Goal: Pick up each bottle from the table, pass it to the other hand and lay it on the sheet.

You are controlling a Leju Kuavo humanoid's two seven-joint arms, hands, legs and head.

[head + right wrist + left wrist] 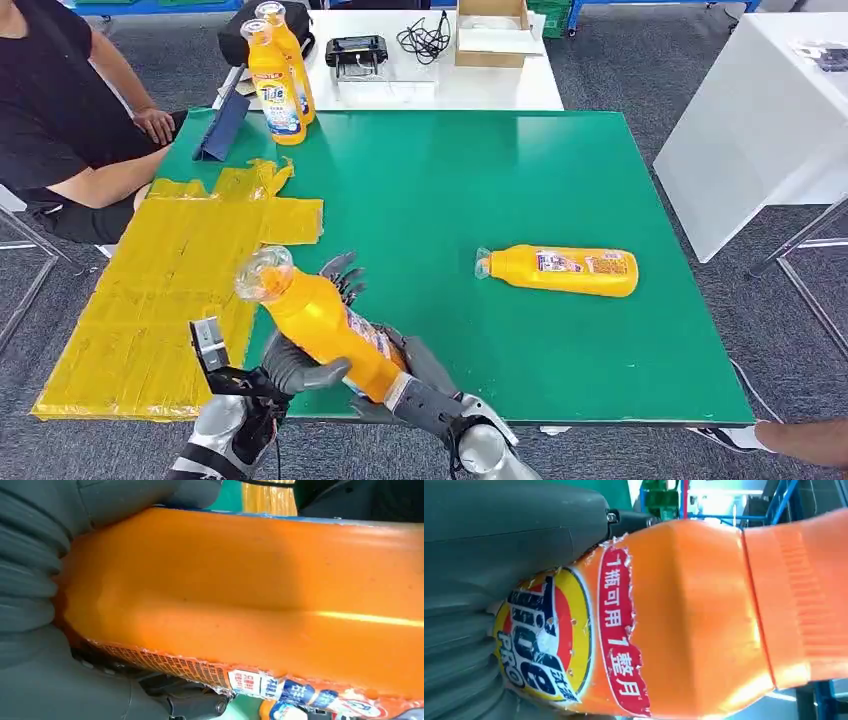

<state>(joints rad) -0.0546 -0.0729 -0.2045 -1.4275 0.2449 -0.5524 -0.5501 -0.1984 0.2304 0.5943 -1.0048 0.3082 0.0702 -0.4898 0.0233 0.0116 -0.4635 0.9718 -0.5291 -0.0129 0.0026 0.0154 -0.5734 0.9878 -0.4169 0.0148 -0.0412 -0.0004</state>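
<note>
**Orange bottle shared by both hands near the front edge**

Orange plastic fills both wrist views: the held bottle [318,322] is up off the table, tilted with its clear cap toward the sheet, and both hands are on it. The left hand [290,368] wraps its lower body from the sheet side, thumb across the front; the right hand [400,375] cups it from underneath and behind, dark fingers showing past the bottle's far side. Neither has let go, so I judge the pass to be mid-way.

The main risk is the release. If the right hand opens before the left has a firm hold on smooth, rounded plastic, the bottle could slip and fall at the table's [640,400] front edge, which lies just beneath, and roll off to the floor. The peeling label [616,630] under the left hand's grip offers poor purchase.

The yellow sheet [170,290] lies just to the left, bare and crumpled at its far end; its near corner overhangs the table edge, so a bottle laid too close in may tip off. Open green stretches ahead. The second bottle [560,270] lies on its side to the right, well apart. Farther off, two upright bottles [278,80] stand at the back edge, near a seated person's arm [110,175] beside the sheet.
</note>
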